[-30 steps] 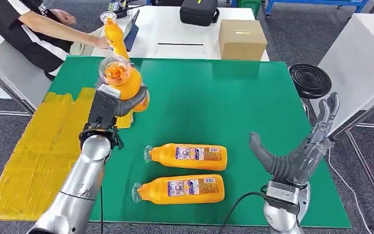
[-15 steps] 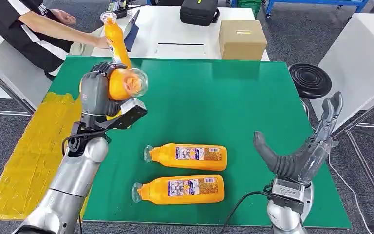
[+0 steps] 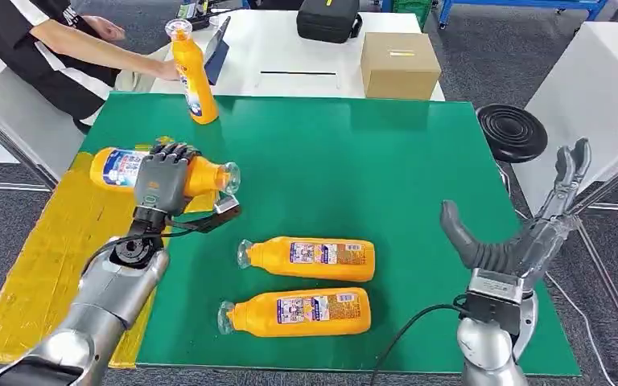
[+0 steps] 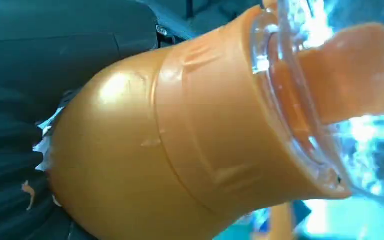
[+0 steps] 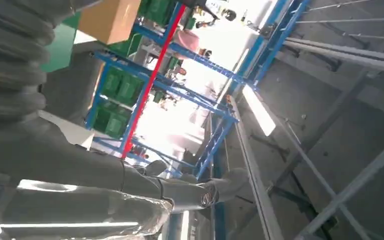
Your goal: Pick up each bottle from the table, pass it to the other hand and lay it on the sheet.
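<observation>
Four orange bottles are in sight from the head view. One, the held bottle [image 3: 165, 170], lies sideways in the robot's left hand [image 3: 161, 178], whose dark fingers [image 3: 170, 153] wrap over its middle. Its base reaches over the yellow sheet [image 3: 44, 265] that hangs off the left edge of the green table [image 3: 418, 169], and its clear cap points toward the table's centre. The left wrist view shows its orange shoulder and clear cap [image 4: 300, 100] up close. Whether it already touches the sheet I cannot tell.

Two lying bottles wait near the front edge: the nearer bottle [image 3: 298, 312] and, just behind it, the second lying bottle [image 3: 310, 259], both with caps pointing left. An upright bottle [image 3: 191, 72] stands at the far left edge, close to a person's arm [image 3: 88, 44].

The right hand [image 3: 523, 233] hovers off the front right corner, fingers spread and holding nothing.

The step in hand looks like the lay-down. To do it well, the left hand should lower the bottle level until its whole length rests on the sheet, moving a little farther left so the cap clears the green, then loosen the fingers gently so it does not roll.
</observation>
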You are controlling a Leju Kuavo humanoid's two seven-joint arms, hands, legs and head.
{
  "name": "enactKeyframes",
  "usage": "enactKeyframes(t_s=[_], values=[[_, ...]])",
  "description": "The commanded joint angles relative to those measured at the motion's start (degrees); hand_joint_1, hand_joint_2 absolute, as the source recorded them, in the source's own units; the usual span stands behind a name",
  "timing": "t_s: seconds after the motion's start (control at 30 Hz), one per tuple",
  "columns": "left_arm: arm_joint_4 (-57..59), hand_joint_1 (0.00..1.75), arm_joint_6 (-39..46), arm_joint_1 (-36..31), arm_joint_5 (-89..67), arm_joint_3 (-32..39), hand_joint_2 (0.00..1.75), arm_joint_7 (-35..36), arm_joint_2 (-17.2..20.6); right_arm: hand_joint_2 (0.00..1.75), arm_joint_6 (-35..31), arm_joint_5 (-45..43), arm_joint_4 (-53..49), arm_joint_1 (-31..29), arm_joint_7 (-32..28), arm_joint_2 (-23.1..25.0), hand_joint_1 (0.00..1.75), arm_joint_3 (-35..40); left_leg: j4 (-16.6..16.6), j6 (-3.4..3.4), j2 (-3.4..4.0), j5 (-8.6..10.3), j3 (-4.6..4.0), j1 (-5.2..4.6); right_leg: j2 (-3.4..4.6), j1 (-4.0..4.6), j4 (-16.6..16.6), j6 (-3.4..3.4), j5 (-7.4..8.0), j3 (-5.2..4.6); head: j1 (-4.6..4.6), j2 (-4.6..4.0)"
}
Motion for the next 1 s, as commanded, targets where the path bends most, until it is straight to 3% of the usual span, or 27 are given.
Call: enactKeyframes(t_s=[0.03,0.57,1.0], values=[[20.05,1.75,-2.24,-6.01,-0.45,0.91,1.75,4.27,2.32,1.75,1.21,0.92,4.48,-2.35,0.89,0.19,0.0,-1.83,-0.03,-0.27,0.02,-0.04,0.16,0.08,0.02,0.06,-0.07,-0.12,-0.01,0.17,0.02,0.0],[23.2,1.75,-4.03,-5.86,-0.25,7.02,1.75,5.84,2.38,1.75,2.21,1.24,9.6,-3.38,2.38,0.15,0.0,0.61,-0.08,-0.42,0.16,-0.06,0.25,0.14,0.17,0.1,-0.13,-0.19,0.03,0.27,0.02,0.0],[23.2,1.75,-4.03,-5.86,-0.25,7.02,1.75,5.84,2.38,1.75,2.21,1.24,9.6,-3.38,2.38,0.15,0.0,0.61,-0.02,-0.33,0.07,-0.04,0.14,0.11,0.08,0.07,-0.05,-0.14,0.01,0.18,0.0,0.0]])
